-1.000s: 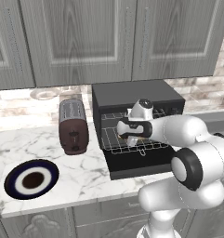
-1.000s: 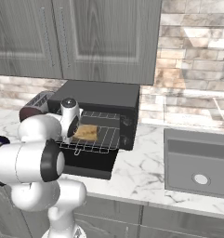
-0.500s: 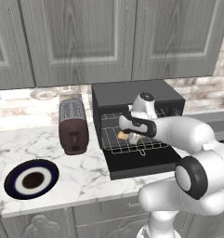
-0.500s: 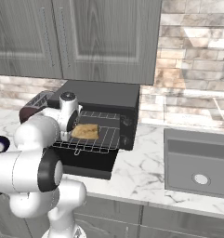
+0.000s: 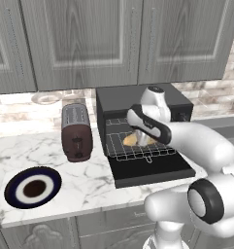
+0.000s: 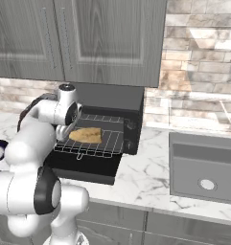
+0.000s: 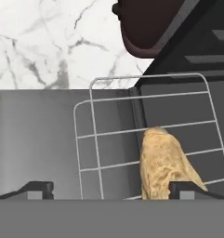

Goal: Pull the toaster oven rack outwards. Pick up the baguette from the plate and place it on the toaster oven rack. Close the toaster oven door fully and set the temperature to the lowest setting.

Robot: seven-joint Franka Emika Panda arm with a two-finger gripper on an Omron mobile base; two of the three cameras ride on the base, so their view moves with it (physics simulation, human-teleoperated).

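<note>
Since a second ago the pincer [image 7: 111,187] has let go and lifted a little off the bread; its jaws now stand wide apart with nothing between them, one fingertip on each side of the hand view. Just under it the baguette [image 6: 86,135] lies flat on the toaster oven rack [image 6: 95,146], around the middle of the grid. It rests across the wires and clear of the oven's side walls, which looks like a placement meant to let the rack slide back without the bread catching.

That rack is drawn well out of the toaster oven [image 5: 142,102], over the toaster oven door [image 5: 152,170], which hangs open and lies nearly level in front of the cavity. With the door down as a shelf, the rack's front loop sits near its middle. By my reading the placing step is done and closing the door comes next, so the arm will need to clear the rack and get under or behind the door's near edge.

Left of the oven on the marble bench [image 5: 94,182] stands the maroon slot toaster [image 5: 75,131], and nearer and further left sits the plate [image 5: 32,186], bare of bread. To the right, a sink [image 6: 205,167] is set into the bench.
</note>
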